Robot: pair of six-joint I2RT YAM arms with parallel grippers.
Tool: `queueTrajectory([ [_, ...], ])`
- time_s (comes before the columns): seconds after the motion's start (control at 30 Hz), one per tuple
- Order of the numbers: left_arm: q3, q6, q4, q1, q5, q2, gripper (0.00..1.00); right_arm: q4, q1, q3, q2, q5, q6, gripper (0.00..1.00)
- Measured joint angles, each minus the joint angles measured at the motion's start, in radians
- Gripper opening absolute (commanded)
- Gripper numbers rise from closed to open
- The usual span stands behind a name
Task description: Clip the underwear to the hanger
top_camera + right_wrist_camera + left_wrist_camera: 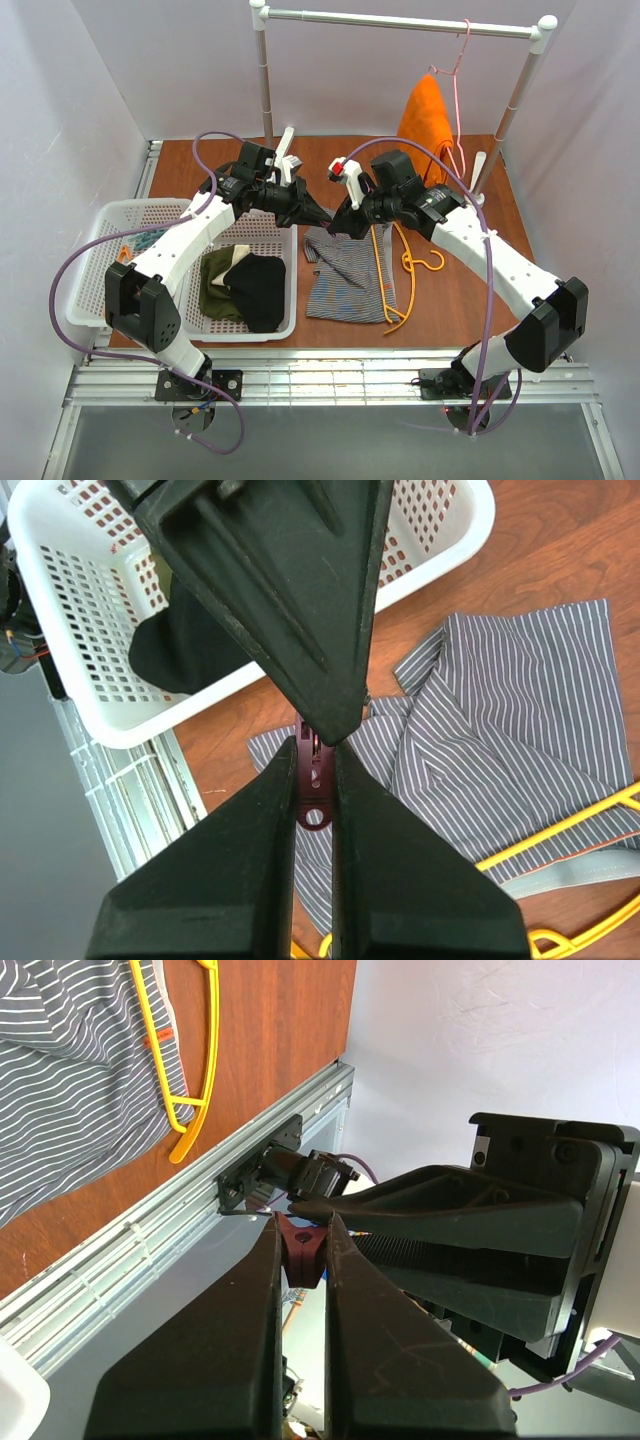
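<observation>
Step in hand: getting the clip ready, not yet the clipping. In the top view the left gripper (322, 216) and right gripper (338, 226) meet tip to tip above the table (460, 300), over the 11 o'clock corner of the underwear (345, 280).

Wrist views show a small dark-red clip (315, 800) between them. The right gripper's fingers are pressed in on it from both sides. The left gripper's fingers pinch the same clip from its opposite end, so both hold it at once. Looks like a hand-over or a re-grip btwn arms, but which arm ends up with it can't be told.

The underwear lies flat but rumpled, centre of the table, w/ one corner folded over. The hanger (184, 1143) lies on the table too, along the garment's 3 o'clock edge, partly on the cloth, hook pointing toward 3 o'clock. Nothing is clipped to it yet. The basket (150, 207) w/ dark clothes sits at 9 o'clock of the garment.

Next move prob. needs:
- one gripper letting go so the other has a firm hold on the clip;
- the clip's mouth squeezed open;
- bringing it down toward 4 o'clock, where cloth and hanger overlap, so it bites both together.

Risk: a small clip could twist or drop during the swap.
</observation>
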Motion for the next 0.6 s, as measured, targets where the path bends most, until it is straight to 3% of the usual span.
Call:
queueTrajectory([
  [0.07,-0.004,0.0,0.003,0.0,0.0,0.0,0.0,-0.001,0.003,0.0,0.0,0.01,0.002,0.17],
  [0.13,-0.007,0.0,0.006,0.0,0.0,0.0,0.0,-0.002,0.005,0.0,0.0,0.024,0.006,0.43],
  [0.2,-0.013,-0.001,0.005,0.0,0.001,-0.002,0.0,-0.001,0.004,0.0,0.0,0.043,0.003,0.61],
  [0.37,-0.032,-0.001,0.009,0.009,0.001,-0.006,0.0,-0.001,0.003,0.0,-0.002,0.098,0.004,0.68],
  [0.5,-0.06,0.0,0.025,0.05,0.003,-0.013,0.0,-0.003,0.002,0.0,-0.021,0.148,0.009,0.85],
  [0.6,-0.073,-0.001,0.064,0.09,-0.001,-0.02,0.0,-0.005,-0.007,-0.013,-0.068,0.174,0.025,0.87],
])
